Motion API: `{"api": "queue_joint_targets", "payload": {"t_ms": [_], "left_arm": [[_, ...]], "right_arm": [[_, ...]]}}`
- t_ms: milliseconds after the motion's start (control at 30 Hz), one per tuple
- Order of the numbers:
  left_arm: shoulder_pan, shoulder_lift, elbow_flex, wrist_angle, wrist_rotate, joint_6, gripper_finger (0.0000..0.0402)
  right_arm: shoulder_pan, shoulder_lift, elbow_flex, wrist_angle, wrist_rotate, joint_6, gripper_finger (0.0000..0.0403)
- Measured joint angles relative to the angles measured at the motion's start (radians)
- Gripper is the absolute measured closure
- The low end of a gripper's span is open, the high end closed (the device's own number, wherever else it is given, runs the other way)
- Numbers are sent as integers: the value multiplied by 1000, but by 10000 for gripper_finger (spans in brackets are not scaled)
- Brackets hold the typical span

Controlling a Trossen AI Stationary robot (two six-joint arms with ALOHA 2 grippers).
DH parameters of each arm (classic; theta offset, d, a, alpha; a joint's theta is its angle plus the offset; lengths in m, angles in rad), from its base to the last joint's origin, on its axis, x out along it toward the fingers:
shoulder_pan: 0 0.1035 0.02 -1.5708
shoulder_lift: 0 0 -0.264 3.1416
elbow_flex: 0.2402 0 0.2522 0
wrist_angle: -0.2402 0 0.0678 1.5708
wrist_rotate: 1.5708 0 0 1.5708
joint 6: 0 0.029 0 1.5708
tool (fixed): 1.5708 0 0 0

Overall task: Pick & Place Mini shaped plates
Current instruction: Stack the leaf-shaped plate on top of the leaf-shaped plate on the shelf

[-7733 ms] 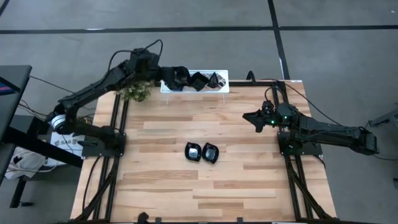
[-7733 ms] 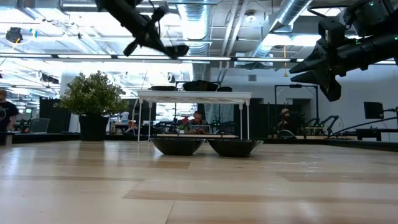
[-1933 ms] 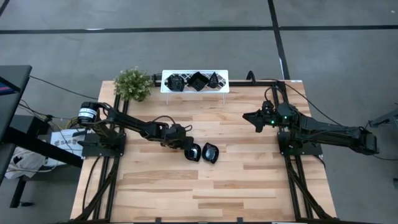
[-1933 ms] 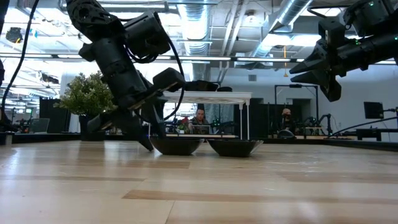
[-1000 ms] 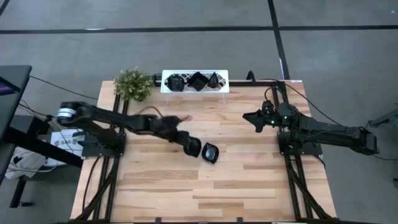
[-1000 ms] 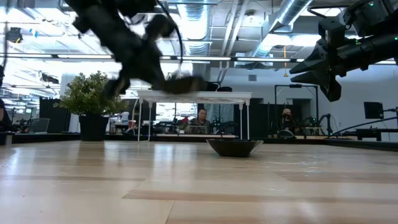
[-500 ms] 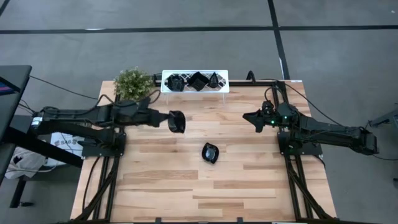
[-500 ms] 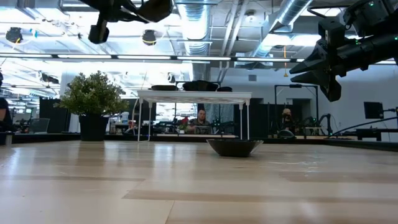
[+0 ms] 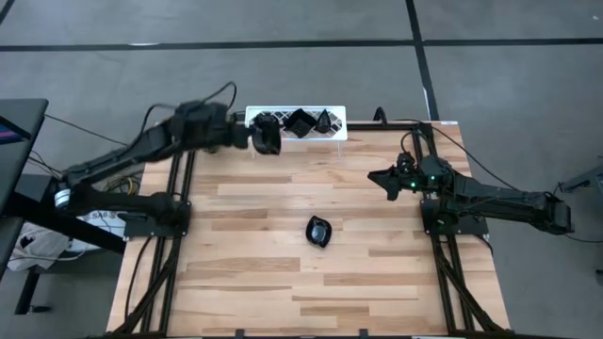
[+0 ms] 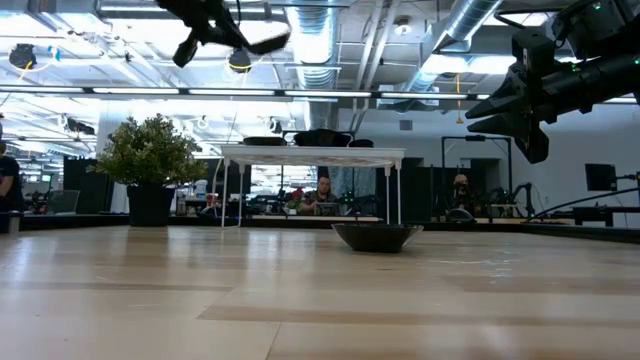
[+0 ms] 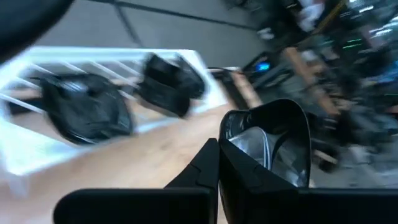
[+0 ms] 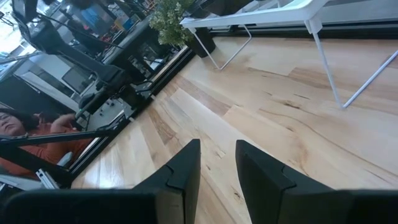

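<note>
the left gripper (image 9: pixel 256 137) hangs in the air at the left end of the white rack (image 9: pixel 332 117), jaws clenched on the rim of a held plate (image 11: pixel 273 146), a small glossy black dish with a rounded, reflective bowl. three more black plates (image 9: pixel 300 122) lie on the rack. another plate (image 9: pixel 319 231) sits alone mid-counter (image 9: pixel 245 273). the right gripper (image 9: pixel 384 178) waits above the counter's right side, jaws slightly parted, holding nothing.

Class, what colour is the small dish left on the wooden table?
Glossy black dish, seen best in the high view.
</note>
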Motion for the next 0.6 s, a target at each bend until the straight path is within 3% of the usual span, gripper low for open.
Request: {"api": "queue_joint_targets", "payload": {"t_ms": [333,600], "left_arm": [[270,293,271,-189,116,176,398],[401,451,330,-238,249,238,398]], "right_arm": [[0,0,0,0,0,0,305],[0,0,0,0,0,0,305]]}}
